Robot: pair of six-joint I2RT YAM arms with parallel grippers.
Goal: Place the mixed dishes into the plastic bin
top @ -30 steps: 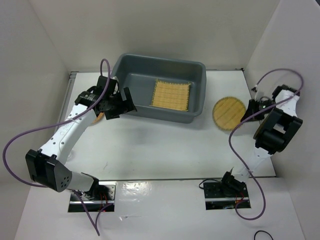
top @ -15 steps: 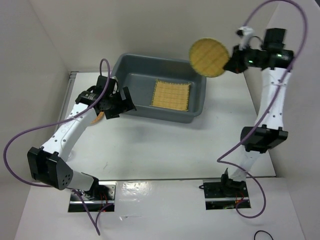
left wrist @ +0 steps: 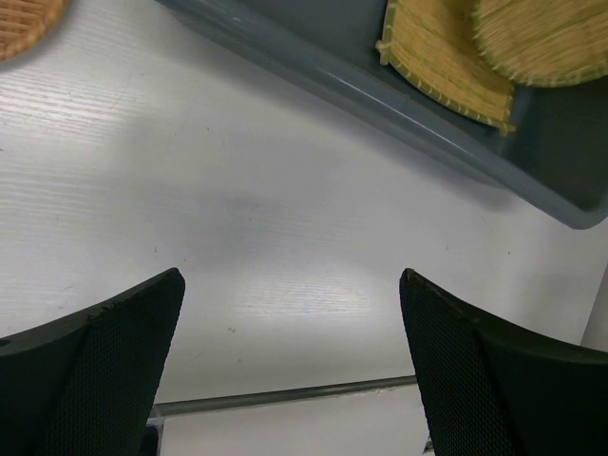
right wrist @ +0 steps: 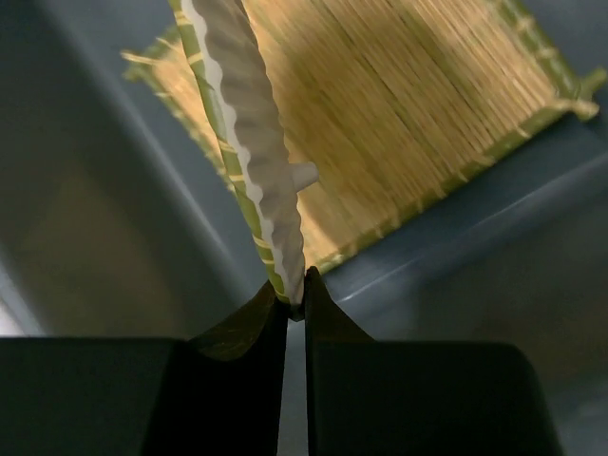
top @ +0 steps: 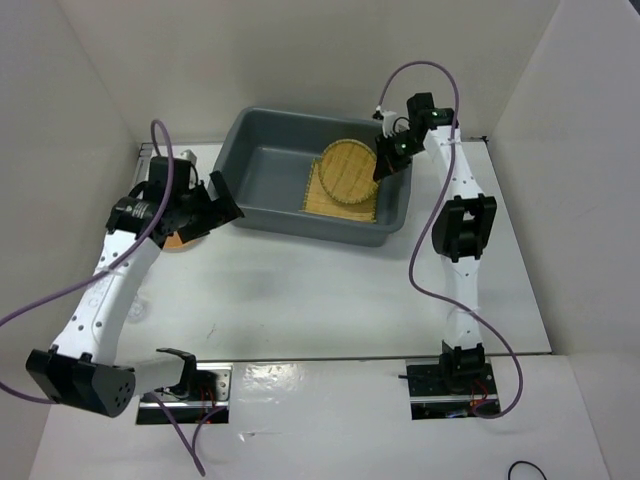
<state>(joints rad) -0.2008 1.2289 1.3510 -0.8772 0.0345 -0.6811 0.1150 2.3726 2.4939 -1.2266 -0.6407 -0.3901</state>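
Note:
The dark grey plastic bin (top: 260, 170) stands at the back middle of the table. The square woven plate (top: 330, 205) lies flat inside it, also seen in the left wrist view (left wrist: 427, 57) and the right wrist view (right wrist: 427, 114). My right gripper (top: 385, 165) is shut on the rim of the round woven plate (top: 348, 168) and holds it tilted inside the bin above the square one; the right wrist view shows its edge (right wrist: 252, 142) pinched at my gripper (right wrist: 295, 304). My left gripper (top: 215, 200) is open and empty, left of the bin. The orange-brown plate (top: 172, 240) lies under the left arm. A clear cup or dish shows beside the left arm.
White walls close in the table on the left, back and right. The bin's near wall (left wrist: 399, 104) runs across the top of the left wrist view, with bare white table below it. The orange-brown plate's edge (left wrist: 24, 24) shows at that view's top left.
My right arm has carried the round woven plate from mid-air above the bin's right corner down into the bin. My left arm has drawn back left, away from the bin's wall.

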